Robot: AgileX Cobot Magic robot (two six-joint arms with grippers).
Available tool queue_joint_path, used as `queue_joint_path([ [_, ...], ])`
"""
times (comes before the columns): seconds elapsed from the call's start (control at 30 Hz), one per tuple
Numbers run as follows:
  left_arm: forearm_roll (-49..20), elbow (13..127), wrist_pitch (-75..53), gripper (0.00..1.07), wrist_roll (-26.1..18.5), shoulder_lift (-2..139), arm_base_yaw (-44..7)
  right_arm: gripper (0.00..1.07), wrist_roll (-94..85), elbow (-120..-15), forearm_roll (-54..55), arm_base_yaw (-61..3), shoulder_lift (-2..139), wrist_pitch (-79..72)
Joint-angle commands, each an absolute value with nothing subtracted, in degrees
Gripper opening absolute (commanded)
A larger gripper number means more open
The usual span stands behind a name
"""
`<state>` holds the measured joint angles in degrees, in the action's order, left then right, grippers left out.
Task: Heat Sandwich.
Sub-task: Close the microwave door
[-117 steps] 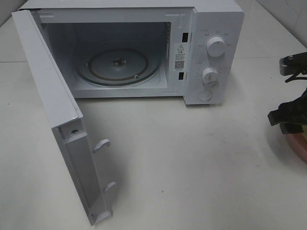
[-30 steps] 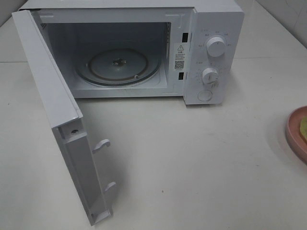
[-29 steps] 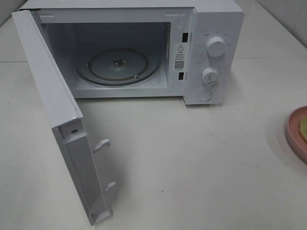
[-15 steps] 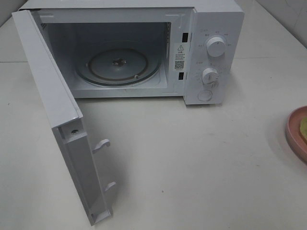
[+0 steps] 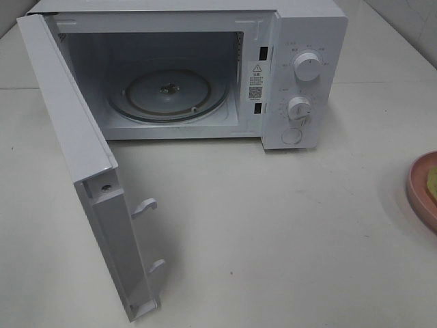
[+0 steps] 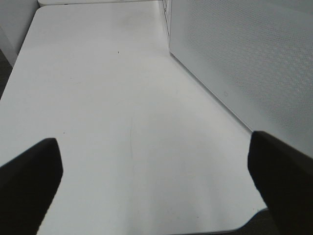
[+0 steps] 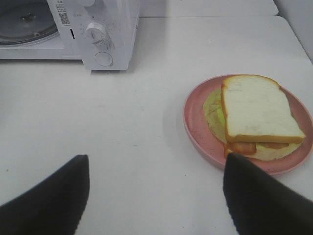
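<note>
The sandwich (image 7: pixel 259 110), pale bread with tan crust over a green-yellow and reddish filling, lies on a pink round plate (image 7: pixel 195 122). In the high view only a green sliver of it (image 5: pixel 433 181) shows at the right edge, on the plate (image 5: pixel 418 188). The white microwave (image 5: pixel 307 27) stands at the back with its door (image 5: pixel 75 143) swung wide open and its glass turntable (image 5: pixel 167 92) bare. My right gripper (image 7: pixel 156 205) is open, empty and short of the plate. My left gripper (image 6: pixel 156 196) is open and empty over bare table beside the door (image 6: pixel 254 58). Neither gripper shows in the high view.
The microwave's two dials (image 5: pixel 307 67) and round button are on its right panel, also in the right wrist view (image 7: pixel 95 32). The open door juts far toward the table's front left, with two latch hooks (image 5: pixel 145 207) on its inner edge.
About four seconds ago my right gripper hung over the plate at the high view's right edge; it has left that view. Nothing has moved in the last second.
</note>
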<state>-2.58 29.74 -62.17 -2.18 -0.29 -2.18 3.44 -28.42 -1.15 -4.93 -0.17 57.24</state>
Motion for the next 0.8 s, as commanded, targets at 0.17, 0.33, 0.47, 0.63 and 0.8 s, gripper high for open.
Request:
queue_joint_path([
  [0.17,-3.1,29.6,-61.4,0.98,-2.0,-0.6,-1.9,0.74,3.5,-28.4,-1.1,-4.6,-1.8,57.1],
  [0.33,-3.1,29.7,-61.2,0.98,-2.0,-0.6,-1.9,0.74,3.5,-28.4,-1.1,-4.6,-1.8,57.1],
  [0.47,-2.9,30.9,-59.1,0.98,-2.0,-0.2,-1.9,0.74,3.5,-28.4,-1.1,-4.6,-1.8,57.1],
  [0.63,-2.9,31.2,-56.6,0.91,-2.2,4.3,-1.9,0.74,3.5,-28.4,-1.1,-4.6,-1.8,57.1],
  [0.8,-2.9,31.2,-53.2,0.76,-2.2,10.4,-1.9,0.74,3.5,-28.4,-1.1,-4.6,-1.8,57.1],
])
